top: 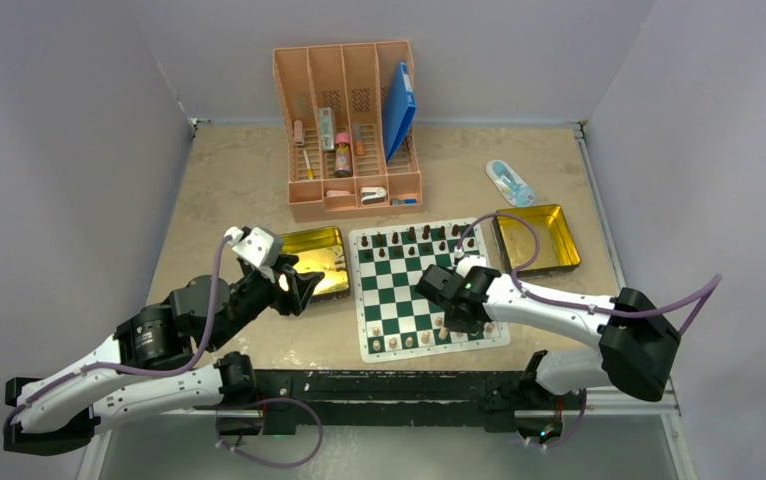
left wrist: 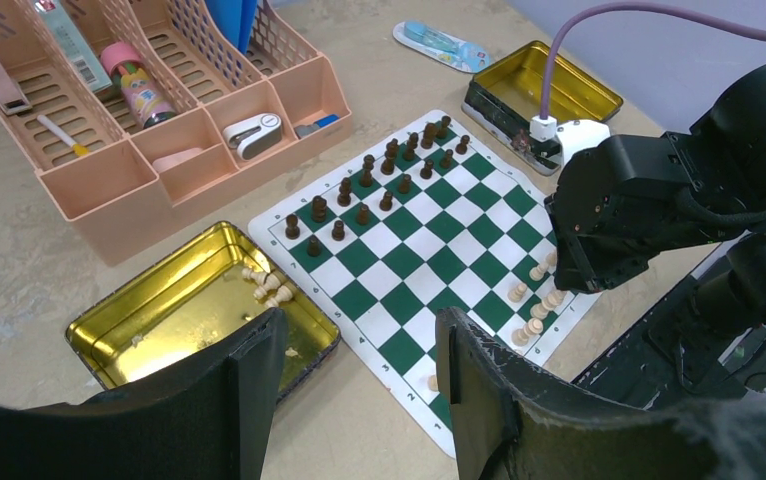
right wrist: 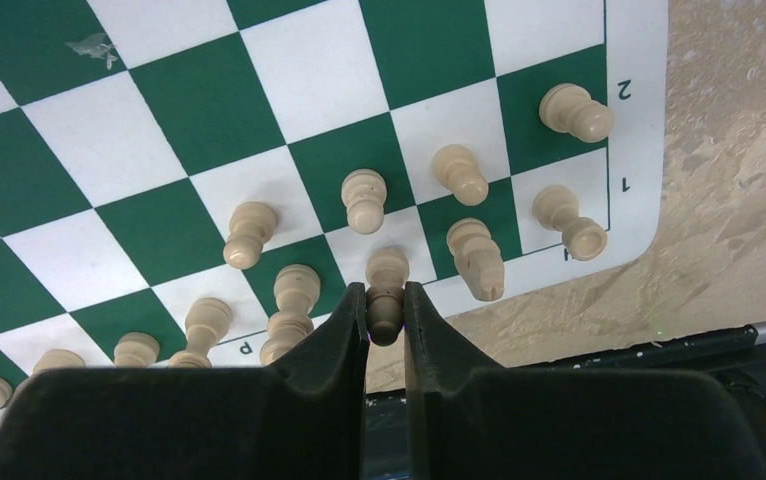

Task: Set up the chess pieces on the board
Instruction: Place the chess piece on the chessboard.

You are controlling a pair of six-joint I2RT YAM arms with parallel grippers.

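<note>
1. Dark chess pieces (left wrist: 379, 180): standing in the two far rows of the board (left wrist: 429, 265). Both rows look full, so I judge this side done.
2. Pale chess pieces (right wrist: 364, 198): grouped in the two near rows. The edge row is mostly filled, while the second row shows gaps toward the left.
3. Right end effector (right wrist: 385, 310): closed on one pale piece (right wrist: 387, 268), over the near edge row. I cannot tell whether its base touches the board.
4. Left end effector (left wrist: 354, 380): open and carrying nothing, above the near rim of the gold tin (left wrist: 149, 325) on the table just left of the board.
5. Loose pale pieces (left wrist: 267, 285): a few lie inside that tin.
6. Estimate: well past halfway. What is left is to place the held piece, then move the tin's pieces into the gaps.
</note>
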